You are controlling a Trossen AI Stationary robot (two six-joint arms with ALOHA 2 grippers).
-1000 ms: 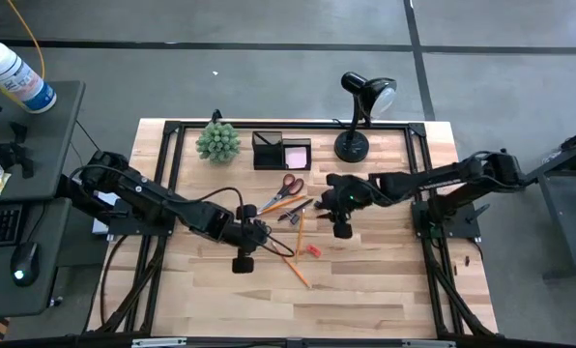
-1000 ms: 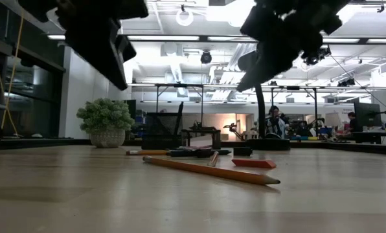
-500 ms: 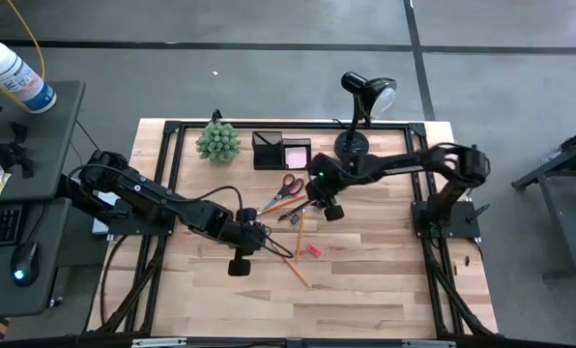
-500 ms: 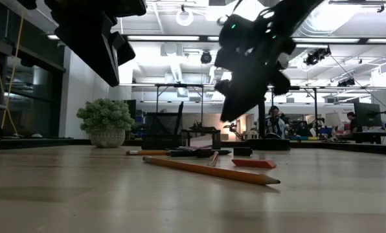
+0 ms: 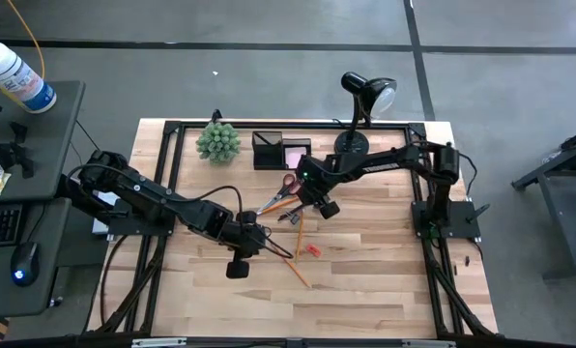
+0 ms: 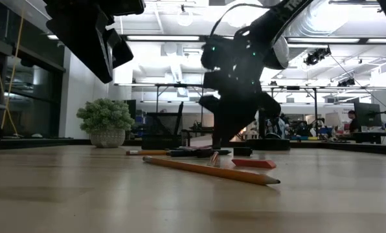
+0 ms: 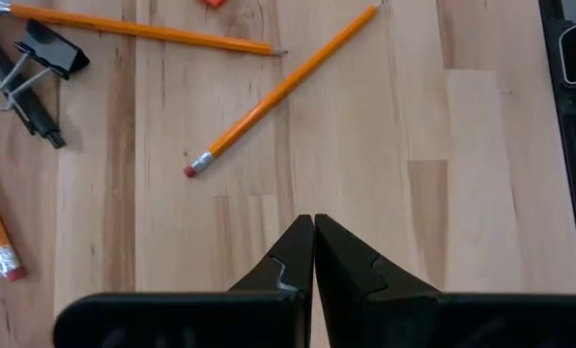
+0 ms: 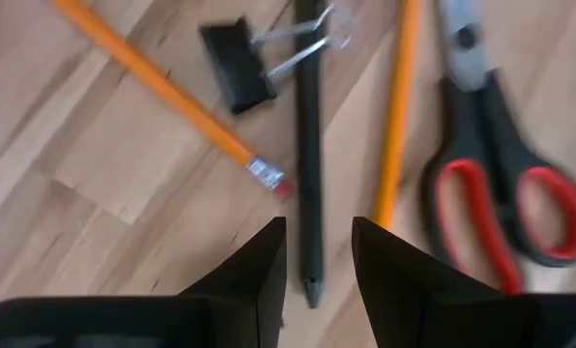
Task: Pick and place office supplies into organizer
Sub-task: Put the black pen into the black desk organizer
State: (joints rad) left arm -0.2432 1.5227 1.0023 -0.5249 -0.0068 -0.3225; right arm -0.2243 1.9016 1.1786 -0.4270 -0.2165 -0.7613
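Over on the left, the left tool [image 5: 238, 263] hangs above bare desk [image 5: 365, 290], fingers pressed tight together, nothing in them. Just ahead of it lie two pencils [image 7: 280, 82], one crossing near the other's tip. Moving along, the small pile: a black binder clip [image 8: 238, 75], a dark pen [image 8: 309, 145] and a pencil beside it, then the scissors [image 8: 501, 184] with their red-lined handles. The right tool [image 8: 317, 271] sits low right over that pile, fingers partly apart with the pen's end between them, gripping nothing. Behind, toward the far edge, the black organizer [image 5: 269, 152] stands with the pink pad [image 5: 297, 155] in it.
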